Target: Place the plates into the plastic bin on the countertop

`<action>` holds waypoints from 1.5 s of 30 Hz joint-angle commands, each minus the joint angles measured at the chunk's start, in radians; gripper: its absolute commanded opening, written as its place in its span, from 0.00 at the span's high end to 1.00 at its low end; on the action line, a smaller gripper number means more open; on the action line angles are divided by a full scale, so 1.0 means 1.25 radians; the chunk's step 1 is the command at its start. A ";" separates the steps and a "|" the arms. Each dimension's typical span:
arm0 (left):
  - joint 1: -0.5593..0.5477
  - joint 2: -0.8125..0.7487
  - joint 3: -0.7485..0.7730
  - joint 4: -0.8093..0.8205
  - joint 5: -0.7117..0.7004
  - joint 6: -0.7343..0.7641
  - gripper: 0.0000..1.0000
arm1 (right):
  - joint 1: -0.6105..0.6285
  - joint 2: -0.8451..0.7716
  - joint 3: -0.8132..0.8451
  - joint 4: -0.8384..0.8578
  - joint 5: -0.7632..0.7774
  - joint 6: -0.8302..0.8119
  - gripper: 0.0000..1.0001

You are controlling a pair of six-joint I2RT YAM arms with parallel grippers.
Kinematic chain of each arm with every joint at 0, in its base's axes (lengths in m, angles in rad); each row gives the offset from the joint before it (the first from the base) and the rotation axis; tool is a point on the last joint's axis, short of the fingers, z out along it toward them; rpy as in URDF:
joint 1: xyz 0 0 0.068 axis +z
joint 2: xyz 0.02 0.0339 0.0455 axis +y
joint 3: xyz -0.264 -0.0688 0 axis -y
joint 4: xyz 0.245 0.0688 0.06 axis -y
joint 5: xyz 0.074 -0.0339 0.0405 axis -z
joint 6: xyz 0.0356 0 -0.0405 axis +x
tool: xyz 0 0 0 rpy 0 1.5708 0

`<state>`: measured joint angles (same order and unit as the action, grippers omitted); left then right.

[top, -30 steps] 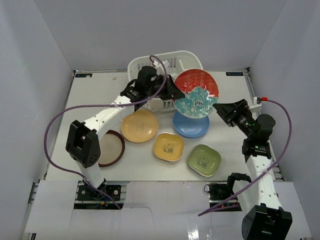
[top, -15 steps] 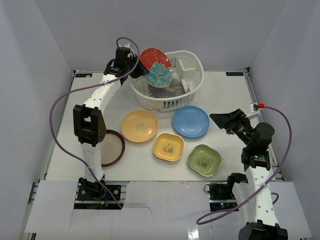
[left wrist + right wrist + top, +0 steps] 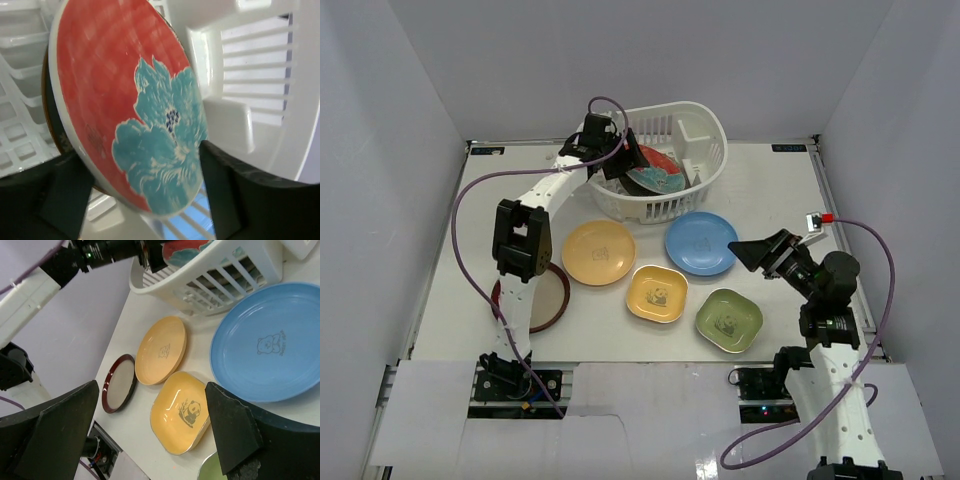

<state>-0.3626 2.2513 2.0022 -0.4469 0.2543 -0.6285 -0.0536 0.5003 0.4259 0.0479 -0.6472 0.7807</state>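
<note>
The left arm's black two-finger pincer (image 3: 632,158) reaches over the near-left rim of the white slotted plastic bin (image 3: 705,120). Its wrist view shows the fingers standing wide apart, released, with the round red plate with a teal flower (image 3: 125,100) tilted between them. Whether either finger touches the plate's rim cannot be told. This plate is inside the bin, leaning on a dark patterned plate (image 3: 51,132) beneath it, with the bin's slotted wall close behind.

The right arm's pincer (image 3: 760,252) is spread wide too and grasps nothing. It hangs above the table just right of the round blue plate with a bear mark (image 3: 701,243), pointing left toward the other dishes.

The flat white countertop (image 3: 770,190) carries the bin at its far middle. In front of the bin, the round orange-yellow plate (image 3: 599,252) and the blue plate lie side by side. Nearer the arms sit the rounded-square yellow plate with a panda mark (image 3: 657,293) and the rounded-square green plate with a panda mark (image 3: 729,319). The brown-rimmed round plate (image 3: 542,300) lies at the left, partly covered by the left arm. Plain white walls (image 3: 620,60) enclose the table on three sides, and a purple cable (image 3: 460,240) loops from each arm
</note>
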 commanded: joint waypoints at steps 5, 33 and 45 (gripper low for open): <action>-0.003 -0.087 0.068 0.025 0.010 0.061 0.02 | 0.250 0.047 -0.028 0.025 0.160 -0.016 0.06; -0.027 -1.158 -0.736 0.012 -0.060 0.173 0.02 | 1.049 1.109 0.490 0.337 0.744 0.231 0.36; -0.027 -1.290 -0.864 0.000 -0.151 0.238 0.02 | 1.048 1.324 0.663 0.257 0.721 0.288 0.55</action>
<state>-0.3935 0.6468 0.9394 -0.4530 0.1078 -0.3656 1.2564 2.1059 1.2106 0.4114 0.2329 1.1118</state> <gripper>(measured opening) 0.978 0.481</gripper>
